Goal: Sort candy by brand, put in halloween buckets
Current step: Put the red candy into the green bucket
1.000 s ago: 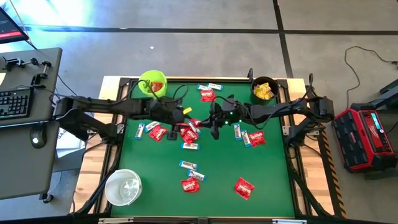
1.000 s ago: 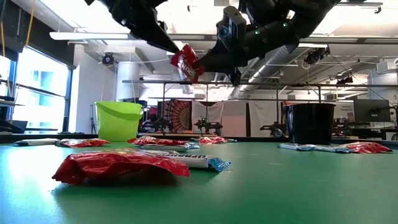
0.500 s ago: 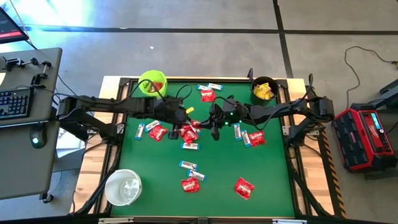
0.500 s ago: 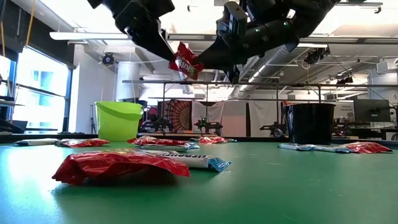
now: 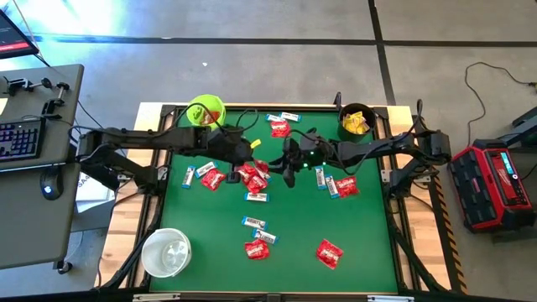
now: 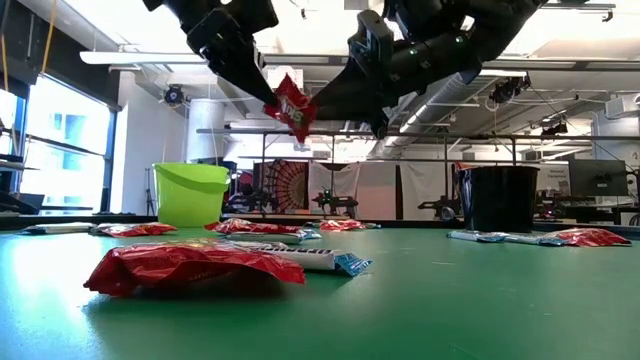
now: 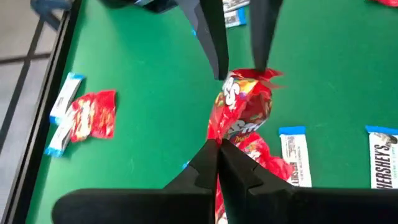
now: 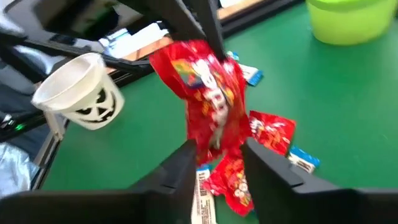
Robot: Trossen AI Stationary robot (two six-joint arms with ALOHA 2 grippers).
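Note:
Above the table's middle my left gripper (image 7: 217, 147) is shut on a red candy packet (image 6: 291, 106). My right gripper (image 8: 214, 155) faces it from the table's right and is open. Its fingers stand on either side of the packet's other end (image 7: 252, 76); I cannot tell whether they touch it. More red packets (image 5: 329, 252) and white-and-blue bars (image 5: 254, 223) lie flat on the green mat. The lime green bucket (image 5: 205, 111) stands at the far left, the black bucket (image 5: 356, 120), with yellow candy in it, at the far right, and the white bucket (image 5: 166, 252) at the near left. My left gripper pinches one end of the red packet (image 7: 227, 133) between its two fingers. The fingers come from the table's left, slanting down. The packet is lifted clear of the mat and reaches out from the fingertips toward my right gripper, crumpled along its length.
A cluster of red packets and bars (image 5: 250, 178) lies right under both grippers. More candy lies near the far edge (image 5: 280, 126) and by the right arm (image 5: 340, 186). Black frame rails edge the mat.
My left gripper has shut on the near end of the red packet while my right gripper, which held it, has opened. The packet stays in the air between them and has tipped a little toward my left gripper.

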